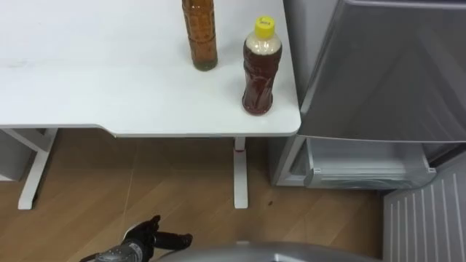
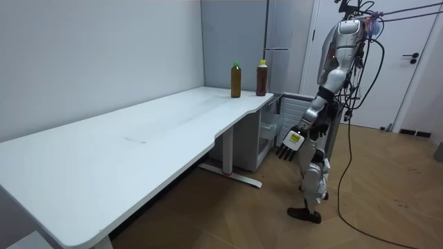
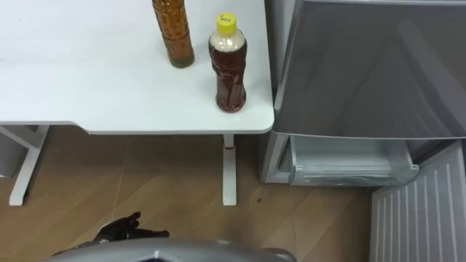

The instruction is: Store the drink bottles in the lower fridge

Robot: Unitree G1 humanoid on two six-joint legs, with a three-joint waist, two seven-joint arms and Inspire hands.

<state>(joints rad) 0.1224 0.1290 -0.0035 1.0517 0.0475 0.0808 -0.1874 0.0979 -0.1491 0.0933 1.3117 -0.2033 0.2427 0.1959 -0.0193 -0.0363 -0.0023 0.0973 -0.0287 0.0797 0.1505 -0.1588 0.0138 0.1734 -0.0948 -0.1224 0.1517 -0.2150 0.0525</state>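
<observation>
At upper centre, both bottles [image 1: 261,69] [image 1: 199,36] waited on the table [image 1: 145,94] corner, handy for the open lower fridge [image 1: 357,166]. Left hand [image 1: 142,236] hung loose-fingered, empty.

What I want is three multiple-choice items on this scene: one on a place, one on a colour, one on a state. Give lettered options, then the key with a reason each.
1. Where do the two bottles stand?
A. On the floor
B. On the white table, at its corner by the fridge
C. On a wall shelf

2. What colour is the cap of the bottle nearer the fridge?
A. Red
B. Blue
C. Yellow

3. How is the lower fridge door?
A. Open
B. Shut
C. Lying on the table

Key:
1 B: both stand upright on the tabletop near the edge beside the fridge.
2 C: its cap is plainly yellow in the eye views.
3 A: the door is swung out and the lower compartment shows behind it.
</observation>
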